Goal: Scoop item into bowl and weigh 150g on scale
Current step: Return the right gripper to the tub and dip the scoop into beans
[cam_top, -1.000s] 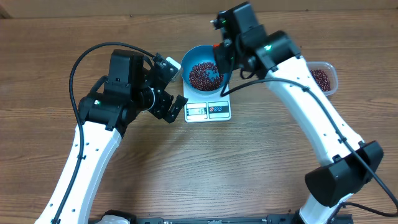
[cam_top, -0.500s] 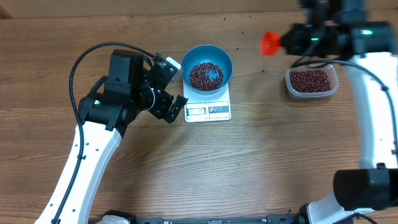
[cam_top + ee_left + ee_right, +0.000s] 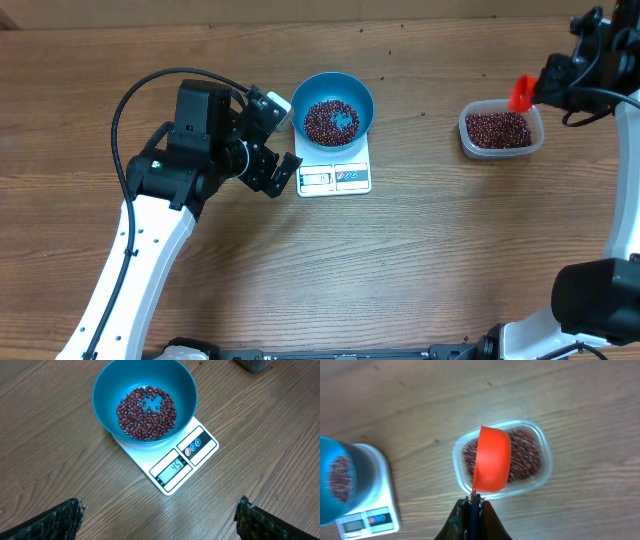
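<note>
The beans (image 3: 146, 412) lie as a loose maroon heap in the bottom of the blue bowl (image 3: 125, 380), leaving its upper wall bare all round. The bowl stands on the far part of the white scale (image 3: 200, 455). The scale's display window and label panel run along its near edge, clear of the bowl. In the left wrist view you can read 45 in the display.

To the left of the scale you see the left gripper (image 3: 283, 138). Its fingers are spread as wide as they go, nothing is between them, and they point toward the scale's left edge, well above it.

Well apart to the right, at about the same depth on the table (image 3: 420, 250), sits a clear plastic tub (image 3: 465, 140) with rounded corners. It holds a second, flatter layer of the same beans.

Above this tub hangs an orange-red scoop (image 3: 492, 460). In the right wrist view it covers the middle and left of the tub's contents; from overhead it shows over the tub's far rim. You cannot tell whether the scoop carries any beans, but it does not touch those beneath it.

The right gripper (image 3: 473, 502) has its fingers pinched tight on the scoop's thin handle, at the near end of the scoop in that view.
</note>
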Controlling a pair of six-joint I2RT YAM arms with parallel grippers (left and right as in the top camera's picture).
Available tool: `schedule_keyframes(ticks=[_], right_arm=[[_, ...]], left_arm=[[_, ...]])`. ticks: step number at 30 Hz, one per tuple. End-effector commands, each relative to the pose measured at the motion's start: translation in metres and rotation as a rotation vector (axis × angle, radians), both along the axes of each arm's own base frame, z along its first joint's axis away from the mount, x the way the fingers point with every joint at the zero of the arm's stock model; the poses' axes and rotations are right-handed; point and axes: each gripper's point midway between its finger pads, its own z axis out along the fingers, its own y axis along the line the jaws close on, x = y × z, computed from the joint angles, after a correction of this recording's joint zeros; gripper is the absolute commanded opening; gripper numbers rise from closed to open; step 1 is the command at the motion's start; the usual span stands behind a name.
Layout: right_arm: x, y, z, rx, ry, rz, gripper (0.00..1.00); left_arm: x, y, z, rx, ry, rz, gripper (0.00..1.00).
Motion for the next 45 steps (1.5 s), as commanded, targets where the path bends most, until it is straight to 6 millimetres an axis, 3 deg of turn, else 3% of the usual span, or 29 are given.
schedule_keyframes(ticks=[1,14,22,31,39,45], right_arm=[[0.002,-0.017,-0.028,-0.071,0.081,-0.033,0.04],[0.018,-0.032,-0.102,-0.09,0.24,-0.051,0.04],[0.024,0.0,-0.128,0.081,0.276,0.018,0.04],[0.018,0.028,-0.131,0.237,0.294,0.111,0.04],[0.018,0.026,-0.125,0.331,0.265,0.098,0.04],[0.018,0.011,-0.119,0.397,0.234,0.062,0.04]], left_arm=[[0.001,0.0,-0.003,-0.008,0.01,0.004,1.0],[0.001,0.0,-0.003,-0.008,0.01,0.004,0.99],[0.001,0.0,-0.003,-0.008,0.01,0.004,0.99],[0.001,0.0,-0.003,-0.008,0.01,0.004,0.99],[0.001,0.0,-0.003,-0.008,0.01,0.004,1.0],[0.001,0.0,-0.003,-0.008,0.01,0.004,1.0]])
